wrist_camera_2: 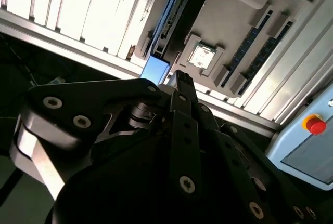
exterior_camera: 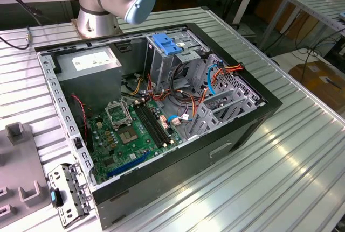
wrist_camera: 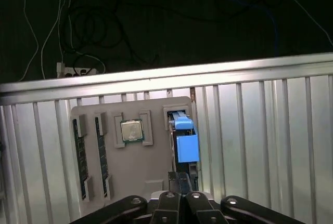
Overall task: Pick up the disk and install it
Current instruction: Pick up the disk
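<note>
I'm on the pick-up step, nothing grasped yet: the gripper [wrist_camera: 181, 178] hangs just above the disk [wrist_camera: 186, 146], and its jaws look drawn together with nothing between them. The disk stands on edge in a narrow slot of the grey parts tray [wrist_camera: 151, 161], blue carrier frame uppermost, and in the second wrist view the gripper [wrist_camera_2: 179, 76] lines up with the near end of the disk [wrist_camera_2: 179, 21]. My read is that a clean grasp here calls for the jaws to part enough to straddle that thin upper edge, square to the slot, with a straight lift so the frame doesn't bind on the slot walls. The tray also carries two memory sticks [wrist_camera: 79, 151] in long grooves and a processor chip [wrist_camera: 131, 130] in a square recess. Over in the exterior view the open computer case [exterior_camera: 215, 151] holds the motherboard [exterior_camera: 135, 129], a power supply [exterior_camera: 89, 62], loose cables [exterior_camera: 178, 89], and the drive cage [exterior_camera: 161, 68] with its blue latch [exterior_camera: 164, 43] on top, and I can't tell from here which bay is free
</note>
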`<state>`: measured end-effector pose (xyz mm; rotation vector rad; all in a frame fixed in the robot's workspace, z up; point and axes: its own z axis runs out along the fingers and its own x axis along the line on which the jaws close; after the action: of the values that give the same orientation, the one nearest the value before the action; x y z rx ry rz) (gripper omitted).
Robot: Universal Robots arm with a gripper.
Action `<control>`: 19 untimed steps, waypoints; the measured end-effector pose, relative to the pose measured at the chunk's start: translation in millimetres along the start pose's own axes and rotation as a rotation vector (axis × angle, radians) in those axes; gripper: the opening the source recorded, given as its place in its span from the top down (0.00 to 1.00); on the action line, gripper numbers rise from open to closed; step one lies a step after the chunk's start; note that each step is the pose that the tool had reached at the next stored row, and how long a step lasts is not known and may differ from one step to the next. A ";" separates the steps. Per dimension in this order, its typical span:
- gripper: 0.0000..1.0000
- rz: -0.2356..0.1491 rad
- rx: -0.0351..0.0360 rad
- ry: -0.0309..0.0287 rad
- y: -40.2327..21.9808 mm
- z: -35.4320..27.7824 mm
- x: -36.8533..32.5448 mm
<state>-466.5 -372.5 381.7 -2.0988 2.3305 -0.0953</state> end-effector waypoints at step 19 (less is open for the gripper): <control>0.58 0.088 0.0162 0.0024 14.9 12.5 -4.5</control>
<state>-480.3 -367.0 368.3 -1.9871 2.4104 -0.1158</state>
